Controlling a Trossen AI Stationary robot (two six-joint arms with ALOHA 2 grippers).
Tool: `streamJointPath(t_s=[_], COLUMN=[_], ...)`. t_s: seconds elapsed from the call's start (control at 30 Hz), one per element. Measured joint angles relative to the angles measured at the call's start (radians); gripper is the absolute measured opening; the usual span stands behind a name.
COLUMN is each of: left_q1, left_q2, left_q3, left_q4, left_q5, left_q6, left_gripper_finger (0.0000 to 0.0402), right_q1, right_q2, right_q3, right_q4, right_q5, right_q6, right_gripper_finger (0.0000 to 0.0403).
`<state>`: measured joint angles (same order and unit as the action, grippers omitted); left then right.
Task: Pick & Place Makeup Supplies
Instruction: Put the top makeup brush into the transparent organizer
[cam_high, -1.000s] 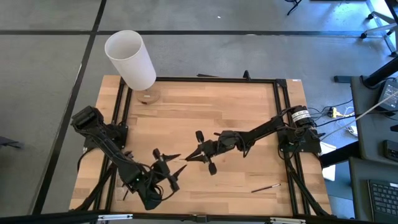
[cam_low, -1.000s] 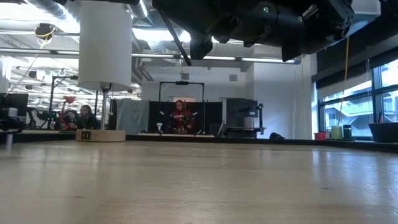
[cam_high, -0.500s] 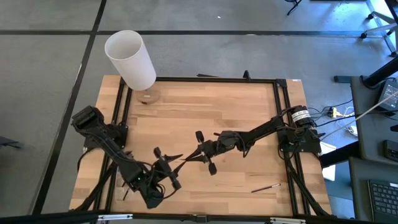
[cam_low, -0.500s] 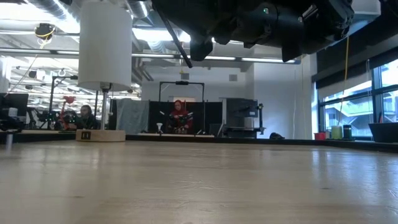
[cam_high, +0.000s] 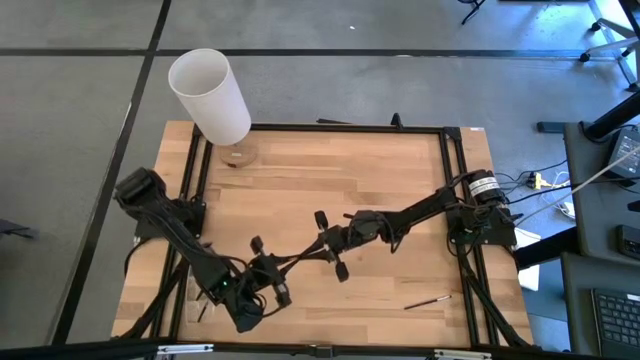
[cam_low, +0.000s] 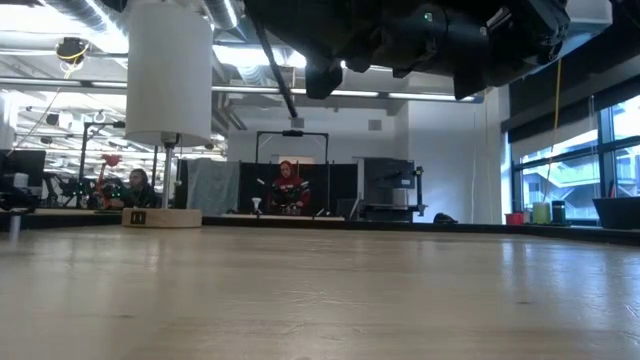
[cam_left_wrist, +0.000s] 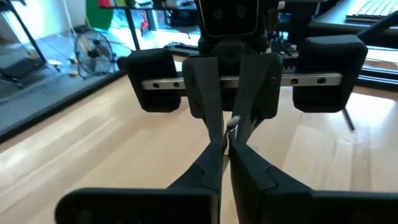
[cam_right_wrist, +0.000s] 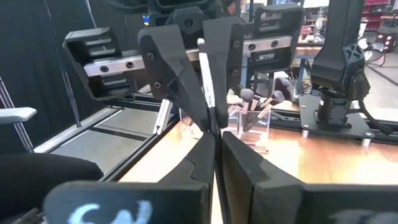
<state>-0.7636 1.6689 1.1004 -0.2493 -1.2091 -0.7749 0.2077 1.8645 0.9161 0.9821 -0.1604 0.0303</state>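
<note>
Brush (cam_right_wrist: 206, 81) between both pincers, wrist-view only

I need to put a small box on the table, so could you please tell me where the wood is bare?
The far half of the wooden table is bare, between the tall white cylinder and the right arm's base. The near right corner holds only one thin dark brush. The near middle is crowded: left hand and right hand meet there, both shut on another brush.
</note>
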Motion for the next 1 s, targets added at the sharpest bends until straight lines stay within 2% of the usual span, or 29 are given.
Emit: streamJointPath(t_s=[0.17,0.23,0.3,0.43,0.6,0.67,0.77,0.93,1.0], left_q1=[0.003,0.002,0.002,0.006,0.005,0.004,-0.014,-0.096,-0.139], left_q2=[-0.042,-0.078,-0.127,-0.207,-0.248,-0.25,-0.251,-0.242,-0.218], left_q3=[-0.001,-0.001,0.005,0.074,0.197,0.252,0.321,0.33,0.315], left_q4=[-0.024,-0.055,-0.11,-0.388,-0.804,-0.924,-1.059,-1.076,-1.074], left_q5=[0.062,0.139,0.336,0.749,1.14,1.247,1.286,1.179,1.17], left_q6=[0.004,0.004,-0.017,-0.188,-0.487,-0.559,-0.633,-0.755,-0.804], left_gripper_finger=[0.0014,0.0012,0.0012,0.0012,0.0012,0.0012,0.0012,0.0012,0.0012], right_q1=[-0.004,-0.004,-0.004,-0.006,-0.023,-0.029,-0.035,-0.035,-0.035], right_q2=[0.0,0.0,0.0,0.0,0.0,0.0,0.0,0.0,0.0], right_q3=[0.002,0.002,0.002,0.001,0.001,0.001,0.0,0.0,0.0], right_q4=[0.0,-0.01,-0.026,-0.074,-0.113,-0.127,-0.142,-0.165,-0.177], right_q5=[0.005,0.004,0.011,0.091,0.125,0.125,0.125,0.124,0.123], right_q6=[0.015,0.021,0.024,0.024,0.025,0.03,0.034,0.037,0.037], right_gripper_finger=[0.0039,0.0055,0.0072,0.0106,0.0129,0.013,0.0131,0.0131,0.0131])
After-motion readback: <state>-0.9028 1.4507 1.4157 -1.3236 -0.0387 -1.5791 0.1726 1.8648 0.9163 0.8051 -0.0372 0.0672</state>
